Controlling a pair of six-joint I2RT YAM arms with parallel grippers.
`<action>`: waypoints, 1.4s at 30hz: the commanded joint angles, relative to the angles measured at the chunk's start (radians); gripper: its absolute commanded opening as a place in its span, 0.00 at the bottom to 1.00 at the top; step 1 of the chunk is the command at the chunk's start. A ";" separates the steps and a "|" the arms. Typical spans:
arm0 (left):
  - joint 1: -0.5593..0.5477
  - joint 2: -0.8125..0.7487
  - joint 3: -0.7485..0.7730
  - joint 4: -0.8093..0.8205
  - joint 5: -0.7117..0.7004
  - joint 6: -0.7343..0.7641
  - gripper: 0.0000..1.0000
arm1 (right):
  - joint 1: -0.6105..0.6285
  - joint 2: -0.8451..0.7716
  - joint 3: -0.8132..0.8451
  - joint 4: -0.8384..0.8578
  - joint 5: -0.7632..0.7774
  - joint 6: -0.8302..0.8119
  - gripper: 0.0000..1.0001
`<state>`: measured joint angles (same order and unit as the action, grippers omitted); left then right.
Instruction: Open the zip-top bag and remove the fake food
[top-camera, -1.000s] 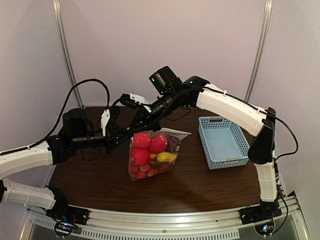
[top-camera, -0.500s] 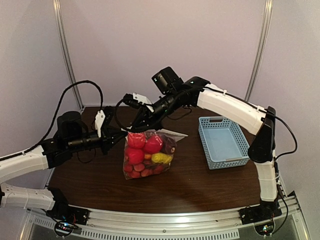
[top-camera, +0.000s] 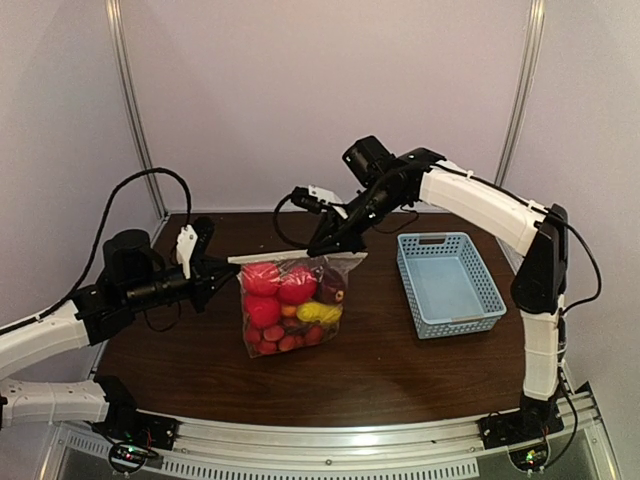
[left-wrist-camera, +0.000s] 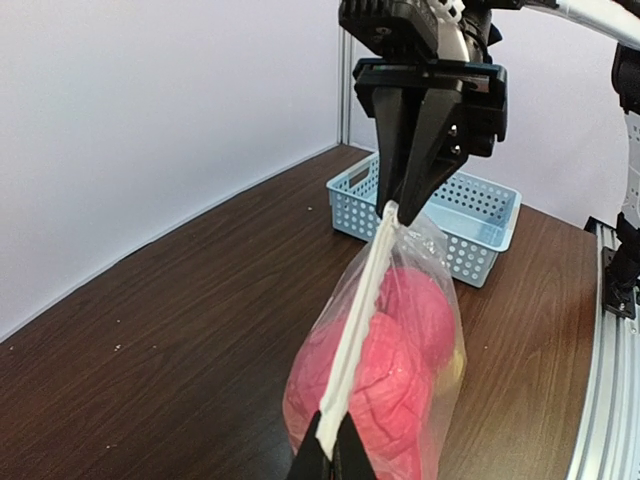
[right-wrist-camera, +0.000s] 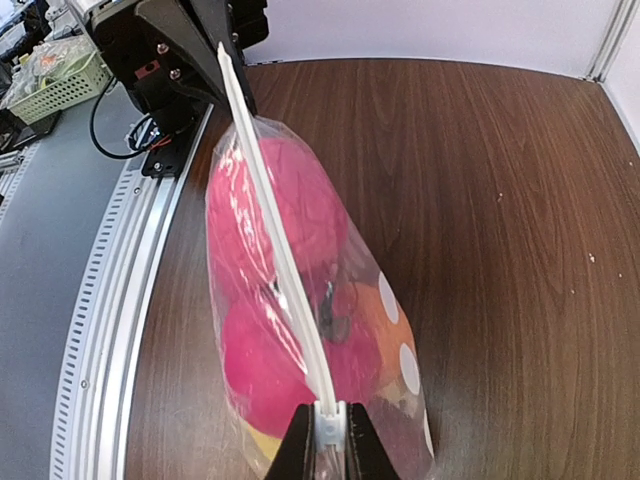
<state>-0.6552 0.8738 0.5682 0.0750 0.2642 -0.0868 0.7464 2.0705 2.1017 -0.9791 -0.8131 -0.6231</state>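
Pinching the left end of the white zip strip (top-camera: 285, 257), the left gripper (top-camera: 228, 264) has its fingers clamped on the rim of the zip-top bag (top-camera: 290, 315). The bag sits mid-table, bulging with the fake food (top-camera: 272, 300), and its strip runs taut to the right gripper (top-camera: 338, 248), whose fingers are pinched on the zip's slider, short of the right end. Since both hold the ends and not opposite lips, pulling outward would likely only stretch the seal, slip a pinch or tip the bag. The left arm reaches in low and nearly level. The right arm arches over from the far right with its wrist angled down, and the light-blue basket (top-camera: 445, 285) lies beyond it.
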 joint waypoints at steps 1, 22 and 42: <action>0.040 -0.048 -0.010 0.020 -0.041 0.013 0.00 | -0.111 -0.080 -0.046 -0.108 0.103 -0.031 0.00; 0.064 -0.043 -0.019 0.028 -0.020 -0.003 0.00 | -0.209 -0.090 -0.066 -0.141 0.143 -0.078 0.01; 0.081 -0.045 -0.034 0.037 -0.008 -0.004 0.00 | -0.231 -0.056 -0.068 -0.186 0.173 -0.134 0.02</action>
<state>-0.6010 0.8581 0.5446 0.0738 0.2775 -0.0879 0.5694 2.0125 2.0426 -1.1152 -0.7616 -0.7349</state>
